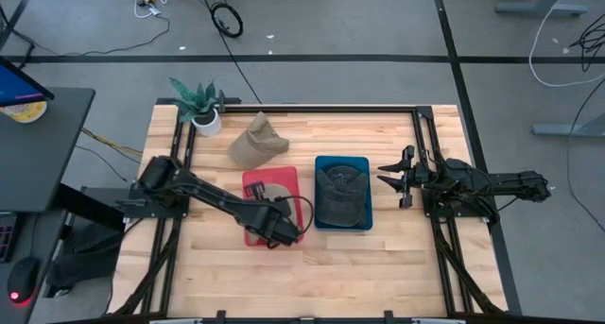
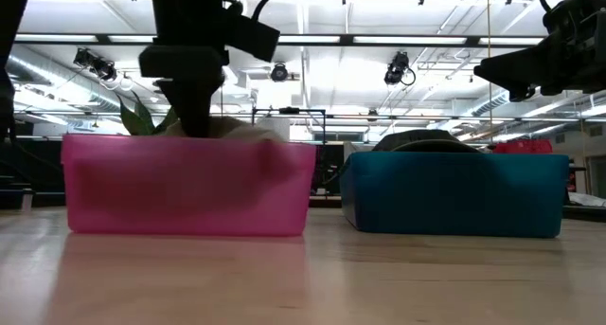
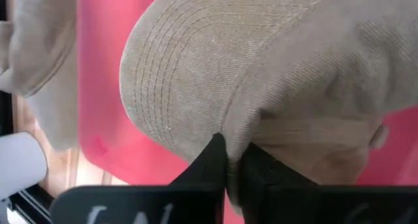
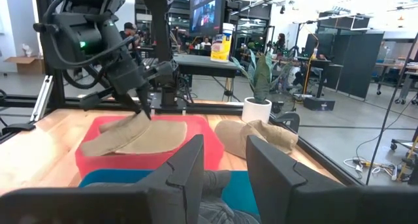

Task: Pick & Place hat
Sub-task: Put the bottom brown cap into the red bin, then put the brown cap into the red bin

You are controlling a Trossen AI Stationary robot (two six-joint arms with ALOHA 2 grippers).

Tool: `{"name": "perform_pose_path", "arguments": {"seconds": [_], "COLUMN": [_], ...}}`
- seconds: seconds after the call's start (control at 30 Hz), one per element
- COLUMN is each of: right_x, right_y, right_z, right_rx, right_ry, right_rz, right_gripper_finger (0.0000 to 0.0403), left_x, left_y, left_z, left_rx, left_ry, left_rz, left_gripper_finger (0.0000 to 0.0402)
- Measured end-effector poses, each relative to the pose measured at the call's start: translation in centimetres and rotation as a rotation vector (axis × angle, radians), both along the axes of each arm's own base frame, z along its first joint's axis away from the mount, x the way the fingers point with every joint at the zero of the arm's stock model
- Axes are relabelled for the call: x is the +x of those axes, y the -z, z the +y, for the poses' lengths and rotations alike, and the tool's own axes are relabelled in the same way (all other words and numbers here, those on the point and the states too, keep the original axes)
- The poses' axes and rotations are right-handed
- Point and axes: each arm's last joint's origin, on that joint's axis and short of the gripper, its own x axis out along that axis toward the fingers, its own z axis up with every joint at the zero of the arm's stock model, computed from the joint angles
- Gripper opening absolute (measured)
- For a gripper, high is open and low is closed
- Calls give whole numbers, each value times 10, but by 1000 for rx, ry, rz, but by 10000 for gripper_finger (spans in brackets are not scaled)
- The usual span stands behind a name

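A tan hat [image 3: 196, 74] lies in the pink bin [image 1: 248, 179], and my left gripper [image 3: 228, 168] is shut on it from above; the right wrist view shows this gripper [image 4: 147, 113] over the hat [image 4: 137, 138]. A second tan hat [image 1: 255, 143] rests on its open underside on the table behind the bin. A dark hat [image 1: 342, 187] sits in the blue bin [image 1: 367, 220]. My right gripper [image 1: 391, 176] waits open at the table's right, beside the blue bin. My left gripper pinches the hat's edge [image 3: 225, 129] where the stitched brim meets the crown, between its two fingers. The fingers slant down from the table's left. The hat is bent up at the grip inside the pink bin [image 4: 98, 155].
A potted plant [image 1: 203, 111] in a white pot stands at the far left corner. Black frame rails [image 1: 421, 140] run along the table's left, right and far sides. Bare wood lies in front of both bins, toward the near edge.
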Motion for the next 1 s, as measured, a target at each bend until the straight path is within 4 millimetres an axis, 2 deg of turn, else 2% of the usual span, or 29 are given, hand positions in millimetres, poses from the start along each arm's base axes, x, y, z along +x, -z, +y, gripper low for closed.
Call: {"name": "perform_pose_path", "arguments": {"seconds": [0.37,0.73,1.0], "right_x": [0,0,0], "right_y": [0,0,0], "right_z": [0,0,0], "right_rx": [0,0,0], "right_ry": [0,0,0], "right_rz": [0,0,0], "right_gripper_finger": [118,118,118], "left_x": [2,2,-6], "left_y": [2,-1,-12], "left_z": [-1,1,6], "left_rx": [-9,50,146], "left_ry": [19,26,31], "left_rz": [-9,-28,-26], "left_gripper_finger": [78,158,164]}}
